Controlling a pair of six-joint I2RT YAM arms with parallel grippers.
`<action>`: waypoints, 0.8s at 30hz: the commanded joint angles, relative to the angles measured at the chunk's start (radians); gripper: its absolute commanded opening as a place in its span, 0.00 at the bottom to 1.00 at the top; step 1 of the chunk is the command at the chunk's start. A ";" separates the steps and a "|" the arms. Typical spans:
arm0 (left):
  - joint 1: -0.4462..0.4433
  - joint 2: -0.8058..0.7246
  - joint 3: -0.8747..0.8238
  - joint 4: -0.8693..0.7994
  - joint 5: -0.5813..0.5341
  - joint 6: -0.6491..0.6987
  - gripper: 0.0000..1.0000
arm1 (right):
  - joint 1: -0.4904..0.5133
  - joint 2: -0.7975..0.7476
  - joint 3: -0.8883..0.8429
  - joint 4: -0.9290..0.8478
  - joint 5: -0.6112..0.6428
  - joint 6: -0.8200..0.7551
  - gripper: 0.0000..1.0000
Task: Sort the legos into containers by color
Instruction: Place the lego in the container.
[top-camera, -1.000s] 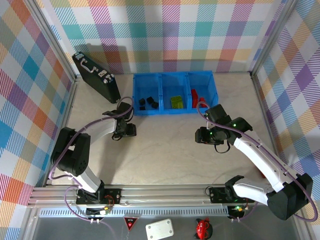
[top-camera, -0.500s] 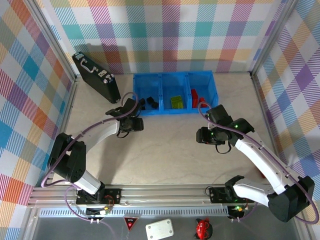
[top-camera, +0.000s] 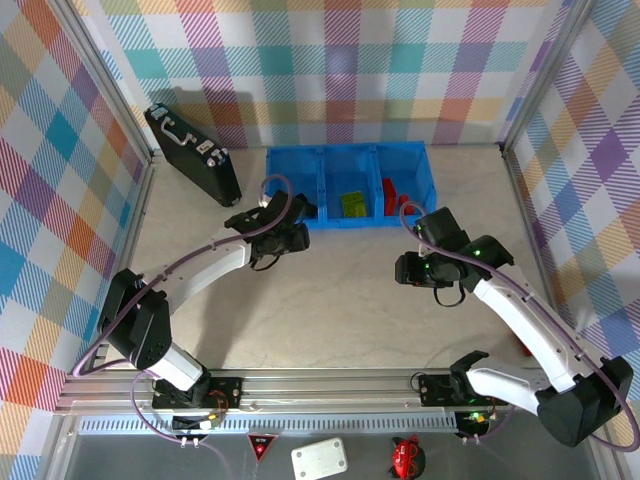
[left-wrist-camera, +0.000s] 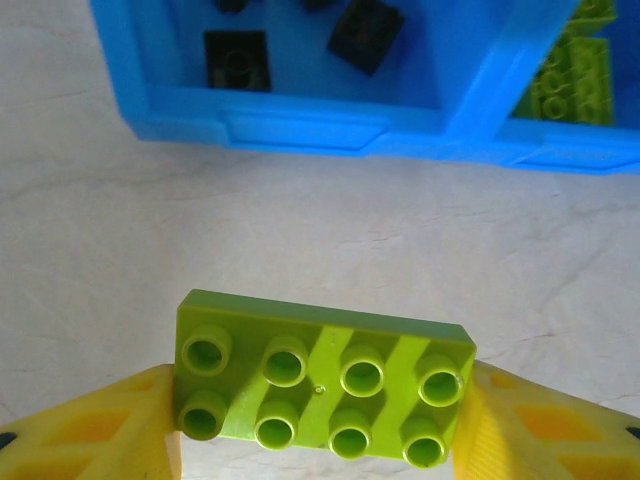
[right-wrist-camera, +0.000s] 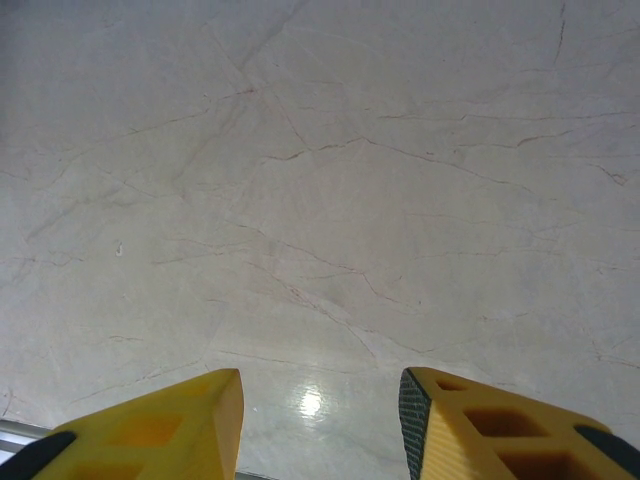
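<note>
A pale, veined counter (top-camera: 330, 310) sits between walls (top-camera: 350, 70) patterned in pastel checks. The left claw (left-wrist-camera: 320, 425) pinches a lime green lego (left-wrist-camera: 322, 385) by its short ends above bare counter. Just ahead of it runs the blue tray (left-wrist-camera: 300, 125), with black legos (left-wrist-camera: 237, 58) in the compartment straight ahead and lime legos (left-wrist-camera: 575, 85) ahead to its right. A black case (top-camera: 192, 152) lies off to its left. The right claw (right-wrist-camera: 320, 420) stands spread over bare counter.

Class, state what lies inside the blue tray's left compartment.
Black legos lie in the left compartment. From above, the left gripper covers its near part.
</note>
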 joint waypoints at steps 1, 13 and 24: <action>-0.030 0.032 0.057 0.043 -0.058 -0.040 0.60 | -0.003 -0.019 0.028 -0.027 0.015 -0.014 0.47; -0.105 0.241 0.267 0.148 -0.119 -0.044 0.60 | -0.004 -0.025 0.046 -0.044 0.041 -0.024 0.47; -0.137 0.417 0.336 0.403 -0.278 0.012 0.59 | -0.005 -0.046 0.046 -0.075 0.076 -0.036 0.48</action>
